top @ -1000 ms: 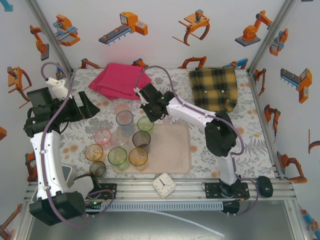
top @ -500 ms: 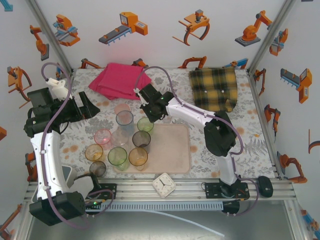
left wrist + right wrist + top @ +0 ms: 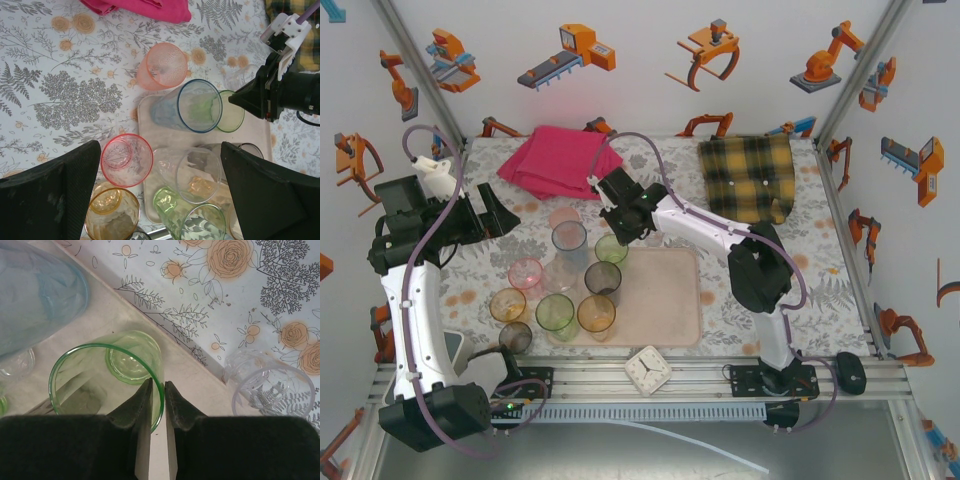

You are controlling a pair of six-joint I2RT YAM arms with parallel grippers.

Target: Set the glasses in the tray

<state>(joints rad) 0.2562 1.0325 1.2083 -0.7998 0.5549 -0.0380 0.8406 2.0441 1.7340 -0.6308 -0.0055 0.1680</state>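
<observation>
Tipping is the main risk: the right end effector (image 3: 158,387) straddles the rim of the green glass (image 3: 107,385) at the far edge of the tray (image 3: 665,300). Its jaws are a slit apart, and I cannot tell whether they pinch it. A sideways exit could knock it into the blue glass (image 3: 35,295) beside it. The left end effector (image 3: 498,215) hangs wide open and empty above the floral table (image 3: 800,260). White walls carry orange robot stickers (image 3: 575,50).
</observation>
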